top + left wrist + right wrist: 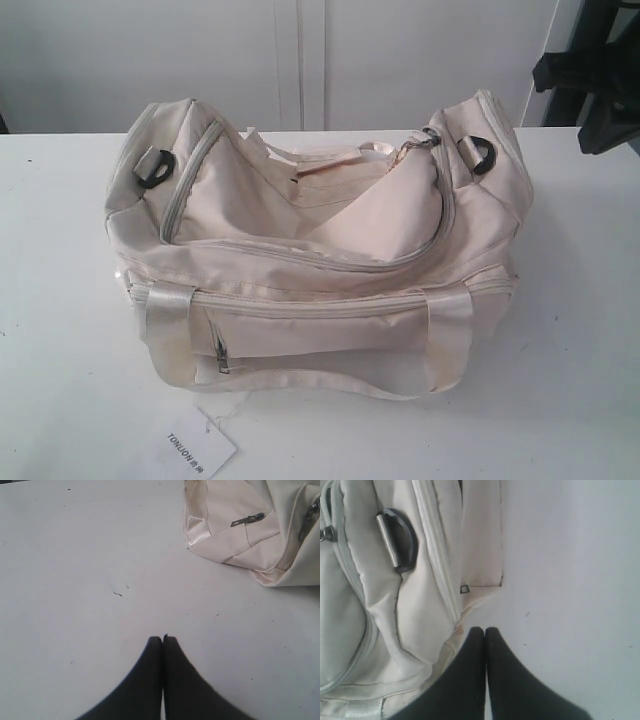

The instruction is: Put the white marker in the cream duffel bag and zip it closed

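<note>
Cream duffel bag (pixel 320 250), interior hidden, white tag (pixel 195 450) partly cut off

The exterior camera looks down across the desk (pixel 60 300) toward its far edge, framing the whole cream duffel bag (pixel 320 250). Both wrist cameras sit close above the desk, each catching one bag end.

— Item one, the surface?
— White table (pixel 60 300), plain top, a few small dark specks (pixel 118 594) on it
— Resting on it?
— One cream duffel bag (pixel 320 260), near the middle, long side to the front, its front handle (pixel 330 385) drooping onto the tabletop
— Anything else?
— One white tag (pixel 196 448), printed TONLION, lying flat on the table just in front of the bag
</note>
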Robot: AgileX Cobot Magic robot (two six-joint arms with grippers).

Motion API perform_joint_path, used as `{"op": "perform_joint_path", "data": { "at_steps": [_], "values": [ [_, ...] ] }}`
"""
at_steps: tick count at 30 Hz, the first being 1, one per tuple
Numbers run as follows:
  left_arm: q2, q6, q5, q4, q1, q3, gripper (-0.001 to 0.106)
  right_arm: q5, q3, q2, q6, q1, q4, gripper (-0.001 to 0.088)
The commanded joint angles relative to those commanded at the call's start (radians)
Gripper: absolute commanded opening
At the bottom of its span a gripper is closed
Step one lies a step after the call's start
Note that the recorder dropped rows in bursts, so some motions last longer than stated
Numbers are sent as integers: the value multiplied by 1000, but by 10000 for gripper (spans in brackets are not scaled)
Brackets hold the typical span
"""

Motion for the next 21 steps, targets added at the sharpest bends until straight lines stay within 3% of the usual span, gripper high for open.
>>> {"op": "perform_joint_path", "data": {
  "at_steps": [5,8,16,21],
  "values": [
    [0,0,0,0,0,0,0,-170,194,-220,-20,0,-42,0],
    [0,0,0,0,0,0,0,-201,317,-352,-20,0,-95,0],
    [0,0,0,0,0,0,0,-270,516,-561,-20,-5,-137,0],
    [0,0,0,0,0,0,0,-316,621,-634,-20,-106,-137,0]
  ]
}}
